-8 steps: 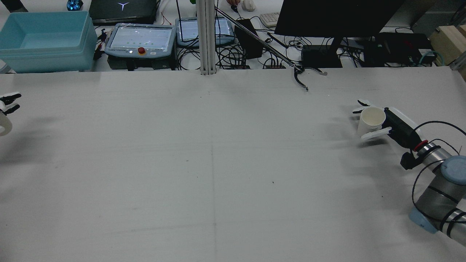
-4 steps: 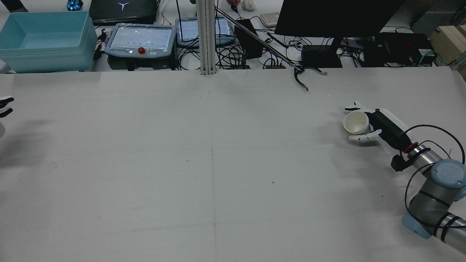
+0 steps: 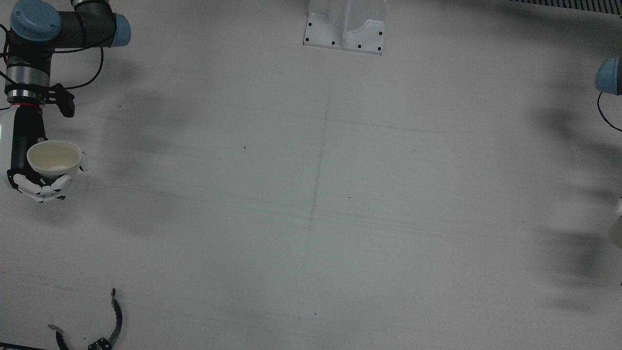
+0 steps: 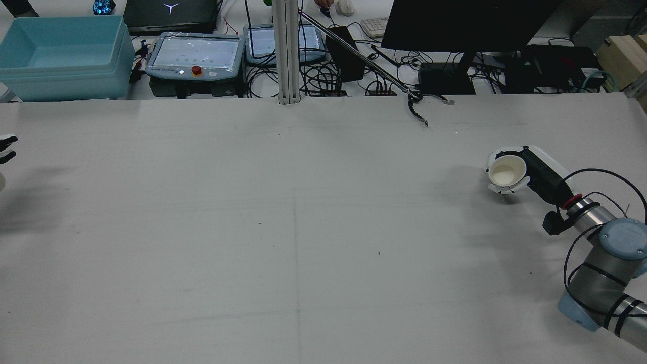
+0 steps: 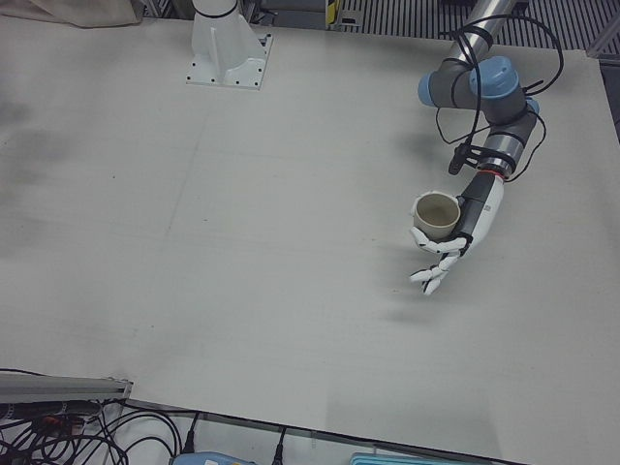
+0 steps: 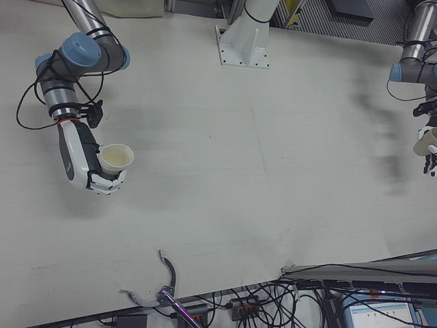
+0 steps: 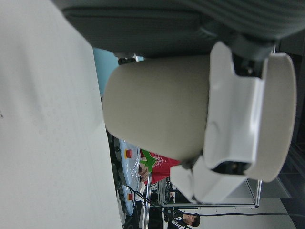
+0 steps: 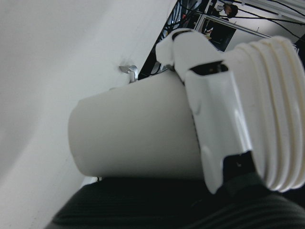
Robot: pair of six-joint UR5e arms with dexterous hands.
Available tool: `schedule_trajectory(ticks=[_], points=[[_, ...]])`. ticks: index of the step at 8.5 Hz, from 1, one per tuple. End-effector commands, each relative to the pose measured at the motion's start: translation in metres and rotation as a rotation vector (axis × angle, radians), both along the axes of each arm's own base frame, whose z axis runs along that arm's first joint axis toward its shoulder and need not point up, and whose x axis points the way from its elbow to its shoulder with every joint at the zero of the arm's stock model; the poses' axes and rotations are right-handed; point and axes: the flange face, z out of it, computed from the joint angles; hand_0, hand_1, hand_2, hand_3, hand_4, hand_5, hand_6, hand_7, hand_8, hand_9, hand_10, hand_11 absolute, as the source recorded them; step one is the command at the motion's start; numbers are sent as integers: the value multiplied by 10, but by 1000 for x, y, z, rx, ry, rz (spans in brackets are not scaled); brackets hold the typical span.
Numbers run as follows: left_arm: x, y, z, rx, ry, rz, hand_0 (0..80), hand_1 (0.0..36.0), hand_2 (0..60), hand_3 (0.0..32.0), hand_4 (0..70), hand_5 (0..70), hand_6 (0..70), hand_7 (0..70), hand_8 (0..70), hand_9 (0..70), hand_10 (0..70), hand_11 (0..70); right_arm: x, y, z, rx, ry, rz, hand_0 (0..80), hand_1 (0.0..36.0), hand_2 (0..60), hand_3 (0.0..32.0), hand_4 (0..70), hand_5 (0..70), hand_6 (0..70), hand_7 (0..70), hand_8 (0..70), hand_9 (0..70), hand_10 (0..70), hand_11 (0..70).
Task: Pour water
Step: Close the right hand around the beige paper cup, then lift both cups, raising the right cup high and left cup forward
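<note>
My right hand (image 4: 518, 172) is shut on a stack of white paper cups (image 4: 505, 172), held upright just above the table at its right side. The same hand (image 3: 41, 177) and cups (image 3: 53, 158) show at the front view's left, and in the right-front view the hand (image 6: 89, 167) holds the cups (image 6: 116, 157). The right hand view shows fingers (image 8: 214, 109) wrapped on the cups (image 8: 133, 138). My left hand (image 5: 457, 228) is shut on a beige paper cup (image 5: 436, 215), upright above the table. Its fingers (image 7: 233, 119) clasp the cup (image 7: 157, 109). Only its fingertips (image 4: 6, 149) show in the rear view.
A black curved grabber tool (image 4: 418, 108) lies at the table's far edge, also seen in the front view (image 3: 104, 330). A blue bin (image 4: 60, 55) and teach pendants (image 4: 194, 55) stand beyond the table. A white post base (image 3: 345, 29) sits between the arms.
My right hand's fingers, spread apart before, have closed round the white cups, which now stand upright. My left hand has hardly moved, still at the rear view's left edge.
</note>
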Motion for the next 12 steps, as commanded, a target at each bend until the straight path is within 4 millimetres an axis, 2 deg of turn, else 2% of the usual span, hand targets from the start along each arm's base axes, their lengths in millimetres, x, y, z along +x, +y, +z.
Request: schedule_trajectory(ticks=[1,2,3,4,5,6,7,8,9,10,11,12], points=[[14,-14,-85,21,-3,20,800,360,600,0,700,700,217,201,88,83,67,124,10,-52,-113,-64,-157,53,800,360,600,0,676,700,700,700,562,700,465,680],[35,-26,-108,28,-14,75,800,360,600,0,700,700,231,205,91,82,64,121,7,-73,-162,-17,-191,63,800,360,600,0,697,700,700,700,559,694,455,665],[67,-41,-143,51,-22,130,800,360,600,0,700,700,237,205,92,83,64,120,9,-82,-207,5,-204,73,800,360,600,0,700,700,700,700,555,688,444,649],[104,-48,-178,86,-38,171,800,360,600,0,700,700,233,203,92,84,65,123,19,-79,-245,31,-221,108,800,360,600,0,700,700,700,700,559,693,432,633],[151,-52,-219,107,-35,225,800,360,600,0,700,700,225,199,91,84,69,128,31,-66,-278,61,-237,157,800,360,600,0,700,700,700,700,556,691,424,622],[193,-52,-259,121,-28,276,800,360,600,0,700,700,228,200,92,85,70,130,36,-63,-311,107,-221,171,800,360,600,0,700,700,700,700,554,689,423,620],[230,-48,-295,139,-18,320,800,360,600,0,700,700,227,198,93,84,72,132,39,-61,-353,178,-175,190,800,360,600,0,700,700,700,700,555,693,423,621],[266,-35,-319,144,-1,360,800,360,600,0,700,700,230,197,93,84,72,132,41,-60,-401,268,-93,227,800,360,600,0,700,700,700,700,554,696,418,612],[292,-21,-342,140,28,357,800,360,600,0,700,700,233,197,95,85,71,130,40,-61,-447,359,23,280,800,360,600,0,700,700,700,700,547,694,399,585],[319,-5,-361,142,51,381,800,360,600,0,700,700,235,198,95,84,69,127,34,-55,-477,428,150,332,800,360,600,0,700,700,700,700,543,695,397,581],[330,-1,-388,151,60,394,800,360,600,0,700,700,244,200,97,84,67,125,9,-40,-487,472,289,350,800,360,600,0,700,700,700,700,529,681,391,574],[339,2,-409,164,77,401,800,360,600,0,700,700,249,201,97,85,67,125,-37,-21,-490,512,443,346,800,360,600,0,700,700,700,700,522,673,390,571]])
